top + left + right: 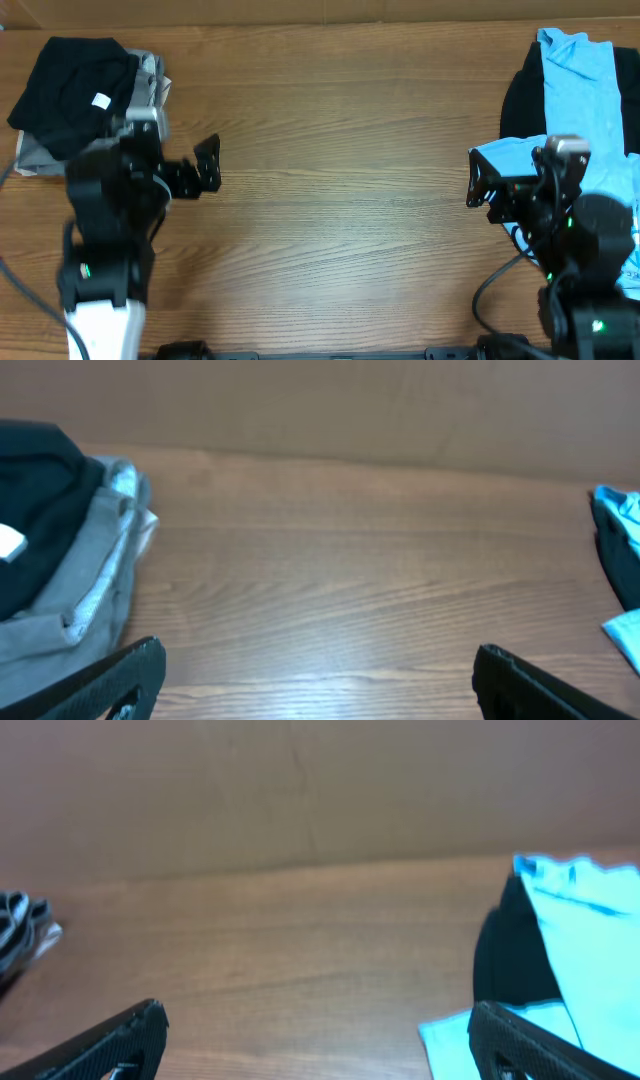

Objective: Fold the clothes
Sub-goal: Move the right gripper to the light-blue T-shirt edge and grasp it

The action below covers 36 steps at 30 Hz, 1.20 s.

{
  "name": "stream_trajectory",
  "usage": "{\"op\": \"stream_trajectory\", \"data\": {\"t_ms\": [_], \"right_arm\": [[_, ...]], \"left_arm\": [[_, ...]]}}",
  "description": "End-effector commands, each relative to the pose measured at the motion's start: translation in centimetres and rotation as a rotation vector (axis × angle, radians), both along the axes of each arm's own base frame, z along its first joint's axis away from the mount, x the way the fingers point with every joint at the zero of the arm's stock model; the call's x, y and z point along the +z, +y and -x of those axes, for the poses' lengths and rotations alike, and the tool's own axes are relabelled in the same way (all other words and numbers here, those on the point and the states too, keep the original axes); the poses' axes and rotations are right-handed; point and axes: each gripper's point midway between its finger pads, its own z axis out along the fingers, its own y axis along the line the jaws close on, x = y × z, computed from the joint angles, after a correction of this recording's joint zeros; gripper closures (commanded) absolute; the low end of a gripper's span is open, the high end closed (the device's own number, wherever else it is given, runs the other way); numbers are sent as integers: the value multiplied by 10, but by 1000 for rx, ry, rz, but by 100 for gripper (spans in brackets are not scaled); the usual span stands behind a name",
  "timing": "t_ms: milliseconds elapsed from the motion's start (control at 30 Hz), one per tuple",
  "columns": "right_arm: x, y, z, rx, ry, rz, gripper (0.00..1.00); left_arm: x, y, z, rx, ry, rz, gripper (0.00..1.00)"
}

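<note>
The light blue T-shirt lies crumpled at the far right of the table, partly over a black garment and partly under my right arm. It also shows in the right wrist view and at the right edge of the left wrist view. No lettering or tag shows. My right gripper is open and empty, just left of the shirt's near corner. My left gripper is open and empty over bare wood at the left, far from the shirt.
A folded stack with a black garment on a grey one sits at the back left, also in the left wrist view. A black garment lies under the blue shirt. The wooden table spans between the arms.
</note>
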Motion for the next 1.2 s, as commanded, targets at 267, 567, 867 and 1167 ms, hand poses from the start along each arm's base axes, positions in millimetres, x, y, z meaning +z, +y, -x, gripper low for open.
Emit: {"op": "stream_trajectory", "data": {"t_ms": [267, 567, 867, 1167], "right_arm": [[-40, -4, -53, -12, 376, 1, 0], [-112, -8, -90, -23, 563, -5, 4], [-186, -54, -111, -210, 726, 20, 15], [-248, -63, -111, -249, 873, 51, 22]], "left_arm": [[-17, -8, -60, -110, 221, 7, 0], [-92, 3, -88, -68, 406, 1, 0], [-143, -1, -96, -96, 530, 33, 0], [-142, -1, -103, -95, 504, 29, 0]]}}
